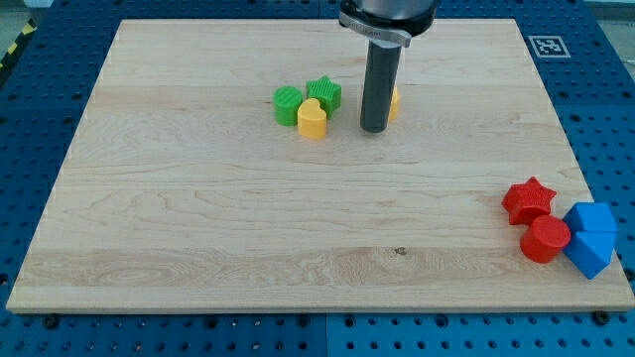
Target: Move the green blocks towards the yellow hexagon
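My tip (375,129) rests on the board near the view's top centre. The yellow hexagon (394,102) sits just behind the rod, mostly hidden; only a sliver shows on the rod's right side. To the left lie a green round block (288,105) and a green star (324,93), with a yellow heart (313,119) touching both from below. The tip stands about a block's width to the right of the yellow heart and the green star, apart from them.
At the view's bottom right, near the board's edge, a red star (528,200), a red cylinder (546,239) and two blue blocks (592,218) (591,252) are clustered. The wooden board (198,228) lies on a blue perforated table.
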{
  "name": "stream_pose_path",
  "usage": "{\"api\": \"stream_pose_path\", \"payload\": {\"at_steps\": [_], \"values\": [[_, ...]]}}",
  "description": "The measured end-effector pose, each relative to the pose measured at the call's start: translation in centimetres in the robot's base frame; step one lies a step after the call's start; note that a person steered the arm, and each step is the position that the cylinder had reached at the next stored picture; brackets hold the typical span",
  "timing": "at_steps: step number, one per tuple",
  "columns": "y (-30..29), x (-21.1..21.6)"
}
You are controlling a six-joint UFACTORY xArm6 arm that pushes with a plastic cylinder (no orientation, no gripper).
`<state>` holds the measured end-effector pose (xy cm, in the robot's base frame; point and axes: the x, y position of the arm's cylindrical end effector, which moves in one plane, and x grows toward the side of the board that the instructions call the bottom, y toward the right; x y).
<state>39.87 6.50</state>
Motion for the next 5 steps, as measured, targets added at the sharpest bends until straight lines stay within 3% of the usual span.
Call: {"api": "stream_pose_path", "payload": {"at_steps": [3, 5], "values": [[0.2, 0.1], [-4.6, 0.2]]}}
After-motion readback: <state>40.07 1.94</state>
